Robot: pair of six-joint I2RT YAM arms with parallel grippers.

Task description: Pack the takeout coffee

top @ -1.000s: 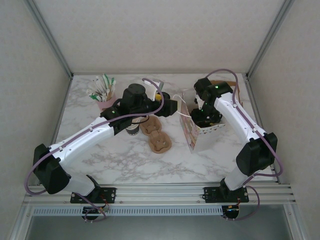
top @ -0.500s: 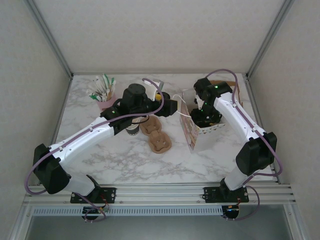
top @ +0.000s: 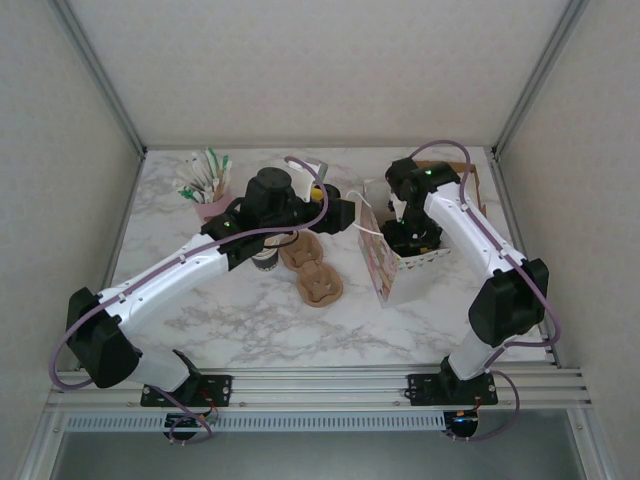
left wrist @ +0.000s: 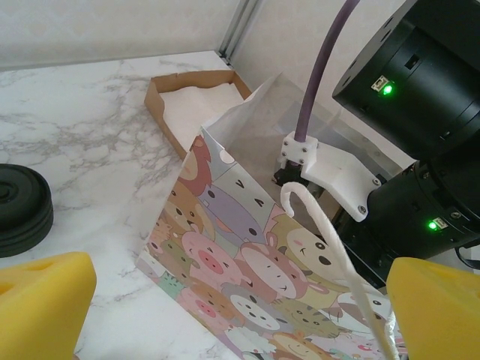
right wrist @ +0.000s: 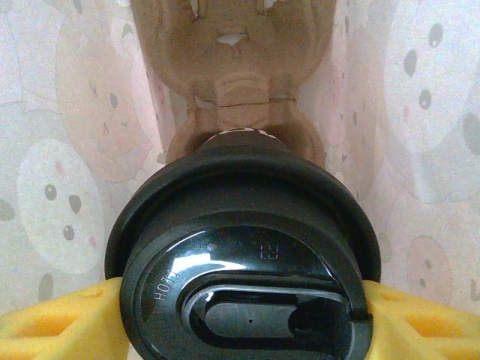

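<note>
Slightly shifted since a second ago, the right arm (top: 470, 235) has drawn its elbow a touch toward 9 o'clock and its wrist has edged the same way above the bag, while the left arm (top: 180, 275) lies as it did. On the marble table (top: 250, 330), the cartoon-animal paper bag (top: 400, 275) stands open at about 3 o'clock from the middle, and the right gripper (top: 408, 238) reaches down into its mouth. Seen from the right wrist, the takeout coffee (right wrist: 240, 255) is inside the bag, its black lid (right wrist: 247, 217) pinched between the yellow pads (right wrist: 52, 326) that press its rim at 8 and 4 o'clock. A brown pulp carrier (right wrist: 240, 82) sits on the bag floor just beyond the cup at 12 o'clock, with printed bag walls on both sides. The left gripper (left wrist: 238, 315) is spread wide with nothing between its pads, hovering just beside the bag's 9 o'clock face. In the left wrist view, a stack of black lids (left wrist: 22, 206) is at 9 o'clock and a cardboard box of white napkins (left wrist: 199, 105) at 11 o'clock. One more brown carrier lies on the table near the left wrist.
</note>
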